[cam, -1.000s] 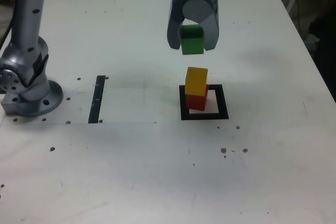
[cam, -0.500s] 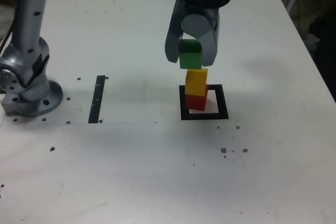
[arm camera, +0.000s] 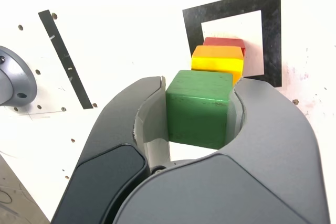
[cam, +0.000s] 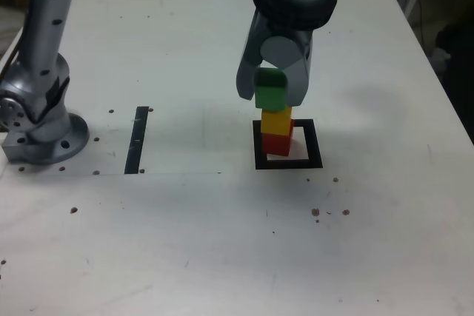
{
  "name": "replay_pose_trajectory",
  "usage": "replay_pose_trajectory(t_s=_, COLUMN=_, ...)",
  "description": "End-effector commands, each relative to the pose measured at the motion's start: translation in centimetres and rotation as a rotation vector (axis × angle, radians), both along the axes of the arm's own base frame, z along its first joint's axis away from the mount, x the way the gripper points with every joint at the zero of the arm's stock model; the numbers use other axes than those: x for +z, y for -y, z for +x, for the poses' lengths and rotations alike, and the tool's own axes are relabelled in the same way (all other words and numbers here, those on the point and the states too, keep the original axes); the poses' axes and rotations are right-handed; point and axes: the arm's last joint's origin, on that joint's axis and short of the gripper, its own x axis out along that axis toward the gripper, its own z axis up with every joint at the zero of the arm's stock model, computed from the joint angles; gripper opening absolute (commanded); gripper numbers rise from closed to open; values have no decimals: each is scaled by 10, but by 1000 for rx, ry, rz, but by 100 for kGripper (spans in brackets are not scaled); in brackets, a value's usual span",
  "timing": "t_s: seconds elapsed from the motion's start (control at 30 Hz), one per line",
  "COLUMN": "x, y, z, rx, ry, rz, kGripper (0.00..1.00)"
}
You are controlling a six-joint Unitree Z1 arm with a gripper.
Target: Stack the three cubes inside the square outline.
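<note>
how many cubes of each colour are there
green: 1, held in the gripper jaws
yellow: 1, on the red one
red: 1, partly inside the black square outline
total: 3

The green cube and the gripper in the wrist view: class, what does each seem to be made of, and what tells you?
Green cube: perhaps painted wood or plastic, with a satin finish; its edges look slightly worn and its top face carries a soft sheen.
Gripper: probably moulded plastic, matte grey outside, judging by the smooth curved shells and fine seams.
</note>
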Motion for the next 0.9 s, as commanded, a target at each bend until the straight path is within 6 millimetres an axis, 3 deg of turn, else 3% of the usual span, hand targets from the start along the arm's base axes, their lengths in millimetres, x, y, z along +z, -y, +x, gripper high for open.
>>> replay_pose_trajectory(t_s=0.0, x=-4, y=-3, z=1, rx=5, ry=-19, rz=8, kGripper=12)
replay_pose_trajectory(t_s=0.57, x=-5, y=-5, z=7, rx=10, ry=5, rz=9, kGripper=38)
replay_pose_trajectory(t_s=0.87, x=-9, y=-5, z=3, rx=19, ry=-29, rz=-15, kGripper=85)
